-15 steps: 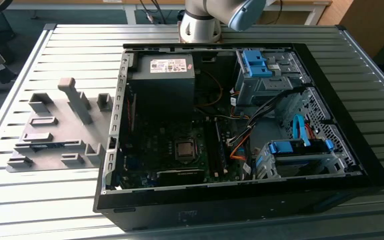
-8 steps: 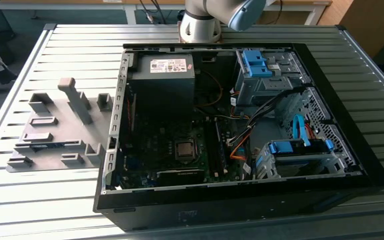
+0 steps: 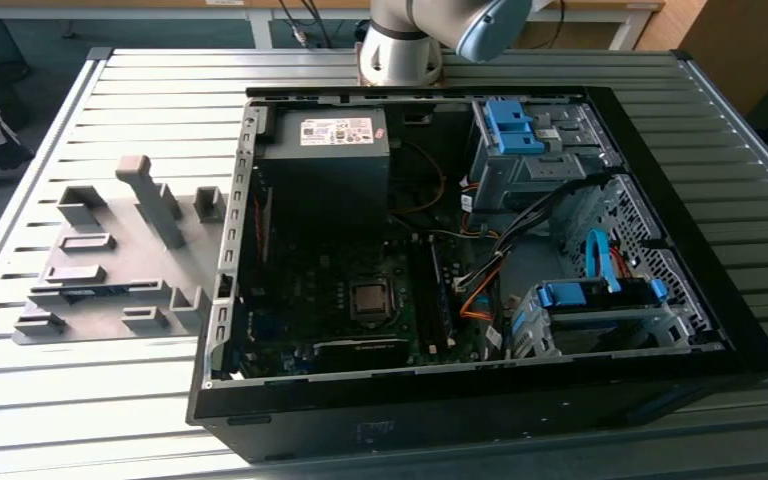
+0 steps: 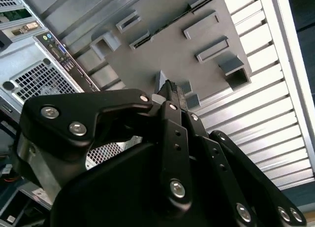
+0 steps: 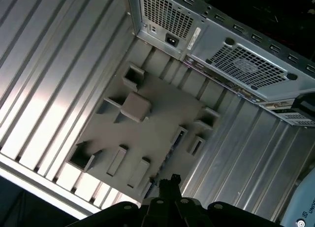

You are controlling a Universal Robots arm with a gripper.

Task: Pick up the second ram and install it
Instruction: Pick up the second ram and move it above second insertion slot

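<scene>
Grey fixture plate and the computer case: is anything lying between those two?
No. In the first wrist view, the strip of slatted table between the grey fixture plate and the computer case is bare.

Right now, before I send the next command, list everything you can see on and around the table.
table: one, silver slats, under everything
computer case: one, black, open, on the table
power supply: one, dark with pale label, far corner inside the case
drive brackets: two, blue, case side at the exterior view's right
cables: one bundle, orange, mid-case
fixture plate: one, grey with raised blocks, exterior view's left of the case
memory stick: one, blue-green, in a long holder on the plate
arm: one, pale grey with blue cap, beyond the case
jaws: one pair, black, closed, above the plate in both wrist views
</scene>
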